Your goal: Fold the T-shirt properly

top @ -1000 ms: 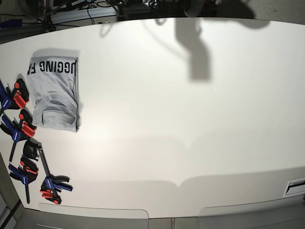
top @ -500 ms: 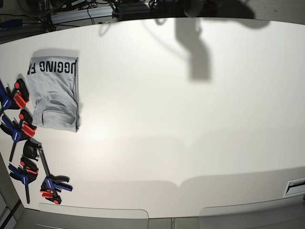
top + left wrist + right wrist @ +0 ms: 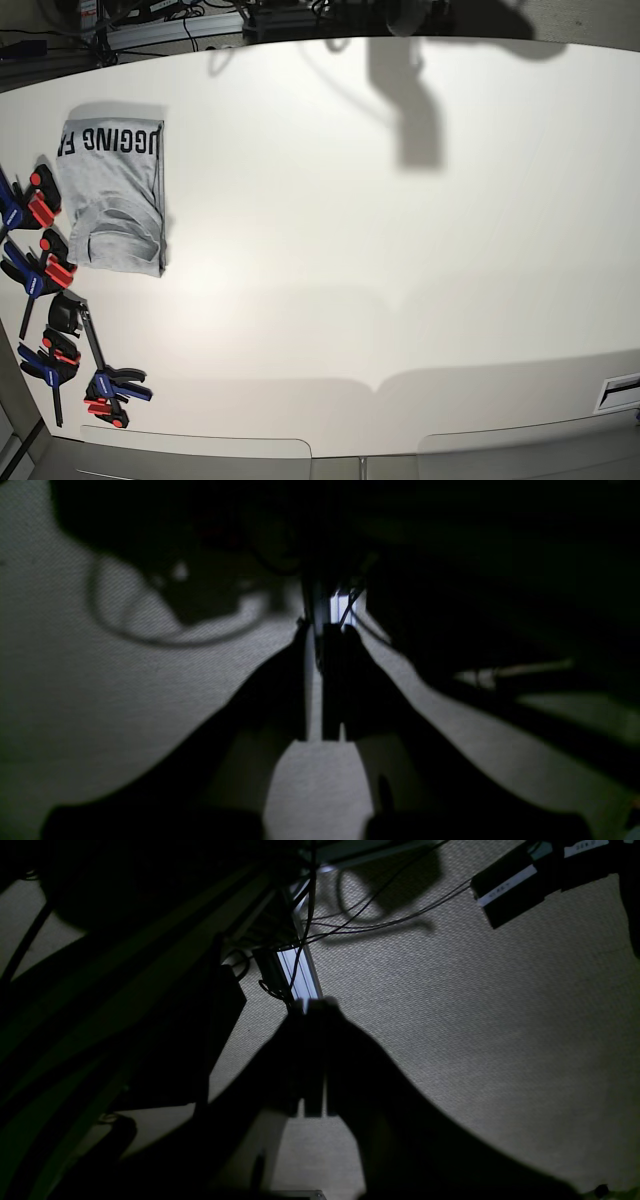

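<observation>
Two claws hang clear of the work: the left claw point(image 3: 320, 680) shows a thin gap, empty; the right claw point(image 3: 315, 1060) is clenched on nothing. The T-shirt point(image 3: 112, 195) lies folded at the table's point(image 3: 400, 280) far corner, beside clamps point(image 3: 50, 270). Folding looks finished; nothing further seems needed.

T-shirt point(image 3: 112, 196): one item, light heather-grey cotton, folded into a compact upright rectangle. It is laid flat on the white table point(image 3: 400, 250), toward the 10 o'clock corner of the base view, well away from the centre. Black block capital lettering is displayed across the upper band, read upside down and cut off by the fold at the left edge. A long straight fold line is seen down the right side. A curved collar or hem edge is visible in the lower half. Minor creasing is noted.
</observation>
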You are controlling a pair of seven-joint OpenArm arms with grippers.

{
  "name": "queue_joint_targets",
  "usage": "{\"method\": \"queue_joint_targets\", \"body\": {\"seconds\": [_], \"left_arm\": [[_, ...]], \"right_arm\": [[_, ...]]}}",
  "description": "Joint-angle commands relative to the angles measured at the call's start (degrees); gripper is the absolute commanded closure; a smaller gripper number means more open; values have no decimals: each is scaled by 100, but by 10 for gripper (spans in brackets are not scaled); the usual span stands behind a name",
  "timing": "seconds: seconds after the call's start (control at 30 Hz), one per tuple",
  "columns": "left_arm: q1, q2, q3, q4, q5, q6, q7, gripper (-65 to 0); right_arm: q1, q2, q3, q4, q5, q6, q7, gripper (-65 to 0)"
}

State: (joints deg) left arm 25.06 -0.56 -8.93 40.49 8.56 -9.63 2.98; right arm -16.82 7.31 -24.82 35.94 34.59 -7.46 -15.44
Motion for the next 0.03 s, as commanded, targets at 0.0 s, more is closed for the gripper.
{"method": "queue_joint_targets", "body": {"seconds": [0.0], "left_arm": [[46,-11,15,33,-76,2,-17,-27]], "right_arm": [[-2,-20,-7,20,13,-24,24,0]]}}
